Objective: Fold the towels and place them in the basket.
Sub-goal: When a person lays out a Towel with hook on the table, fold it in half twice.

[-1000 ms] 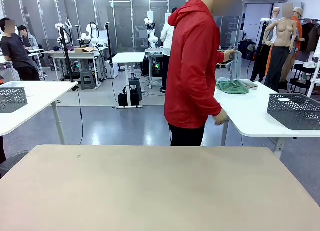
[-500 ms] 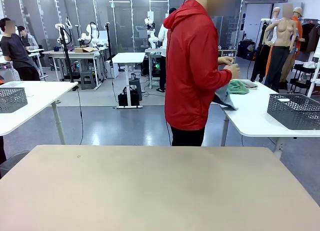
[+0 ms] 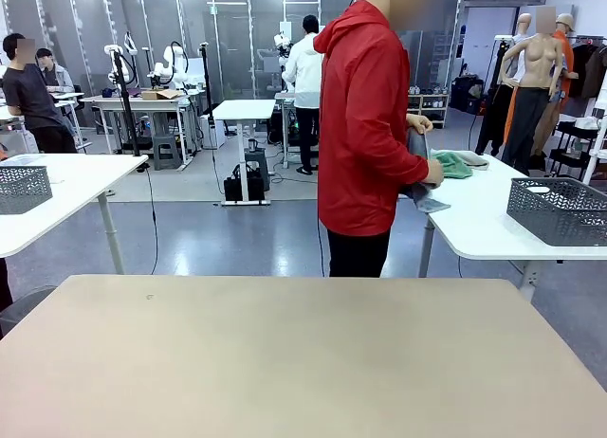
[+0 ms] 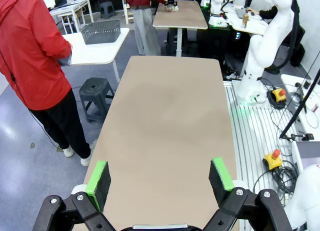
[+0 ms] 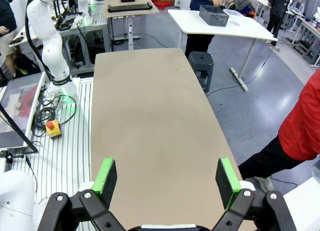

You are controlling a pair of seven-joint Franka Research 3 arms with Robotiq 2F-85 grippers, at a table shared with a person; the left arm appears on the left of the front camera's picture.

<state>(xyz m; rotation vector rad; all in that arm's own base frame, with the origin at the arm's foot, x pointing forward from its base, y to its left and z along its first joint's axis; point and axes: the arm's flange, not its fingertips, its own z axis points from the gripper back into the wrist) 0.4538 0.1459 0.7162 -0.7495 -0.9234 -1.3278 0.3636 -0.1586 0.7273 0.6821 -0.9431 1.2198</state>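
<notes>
The left gripper (image 4: pixel 160 181) is held above one end of the beige tabletop (image 4: pixel 165 116) and pointed along its length. Its jaws are spread wide, with nothing between the green pads (image 4: pixel 98 183). The right gripper (image 5: pixel 166 177) is posed likewise above the opposite end of the same tabletop, jaws spread wide and empty. A person (image 3: pixel 365 125) in a red hooded jacket is seen standing beyond the far edge, turned toward a white tabletop (image 3: pixel 484 225) at picture right. Both of the person's arms are bent at the elbow. The upper hand (image 3: pixel 418 123) is raised to chest height and the lower hand (image 3: pixel 433 173) is held near the waist. A light blue-grey towel (image 3: pixel 424 199) is gripped between them and hangs against the body. Two towels are counted: the one held, and a green towel (image 3: pixel 453 165) lying bunched on the white tabletop just beyond the hands. A pale item beside the green towel is too small to be identified. Two lattice baskets are counted. The dark grey basket (image 3: pixel 558 210) is set on the same white tabletop, well apart from the green towel. A second basket (image 3: pixel 21 187) is set on a second white tabletop (image 3: pixel 76 187) at picture left.
</notes>
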